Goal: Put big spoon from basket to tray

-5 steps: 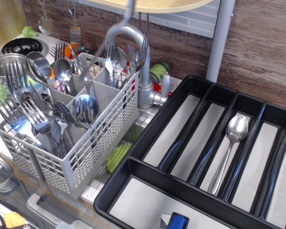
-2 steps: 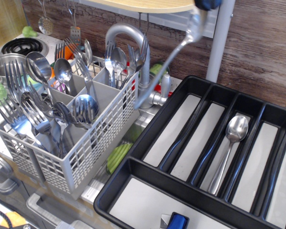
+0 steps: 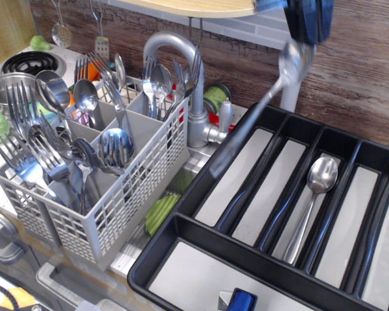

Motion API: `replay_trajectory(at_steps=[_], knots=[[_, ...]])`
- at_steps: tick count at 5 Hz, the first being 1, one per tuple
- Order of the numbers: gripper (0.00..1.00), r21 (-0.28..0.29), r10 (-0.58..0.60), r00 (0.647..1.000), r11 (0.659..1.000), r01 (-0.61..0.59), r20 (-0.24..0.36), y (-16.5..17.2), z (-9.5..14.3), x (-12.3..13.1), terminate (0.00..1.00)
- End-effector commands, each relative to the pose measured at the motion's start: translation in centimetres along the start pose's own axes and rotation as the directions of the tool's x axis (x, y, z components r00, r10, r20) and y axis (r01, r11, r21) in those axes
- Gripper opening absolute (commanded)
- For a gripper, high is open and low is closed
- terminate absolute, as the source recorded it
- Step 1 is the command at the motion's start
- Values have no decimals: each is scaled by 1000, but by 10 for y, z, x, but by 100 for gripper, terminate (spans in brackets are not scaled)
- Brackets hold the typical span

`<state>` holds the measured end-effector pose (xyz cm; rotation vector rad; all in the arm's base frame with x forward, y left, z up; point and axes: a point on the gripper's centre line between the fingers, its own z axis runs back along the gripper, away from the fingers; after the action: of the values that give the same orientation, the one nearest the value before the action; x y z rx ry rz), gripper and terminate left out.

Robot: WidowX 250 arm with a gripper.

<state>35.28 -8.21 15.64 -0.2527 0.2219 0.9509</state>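
Observation:
My gripper (image 3: 308,23) is at the top of the view, above the far left part of the black tray (image 3: 201,181). It is shut on the bowl end of a big spoon (image 3: 272,94), blurred by motion, whose handle hangs down and to the left over the tray's left compartments. Another big spoon (image 3: 313,201) lies in a middle compartment of the tray. The grey lattice basket (image 3: 126,194) stands at the left, holding several forks and spoons upright.
A curved steel faucet (image 3: 181,65) rises behind the basket, beside a grey post (image 3: 298,58). A pot (image 3: 3,87) and stove ring sit at the far left. A blue item (image 3: 241,301) lies in the tray's crosswise section. A wooden shelf hangs overhead.
The gripper has carried the big spoon from above the basket rightward to above the tray, and it now hangs lower over the left compartments.

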Motion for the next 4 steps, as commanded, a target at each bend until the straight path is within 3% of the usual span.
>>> replay_trajectory(at_steps=[1,2,4], knots=[[0,-154,99,991,982,-112,-89,-14,0,-20,0],[0,-221,150,979,959,-177,-136,-23,-12,-28,0],[0,-301,84,982,944,-132,-167,-20,-28,-13,0]])
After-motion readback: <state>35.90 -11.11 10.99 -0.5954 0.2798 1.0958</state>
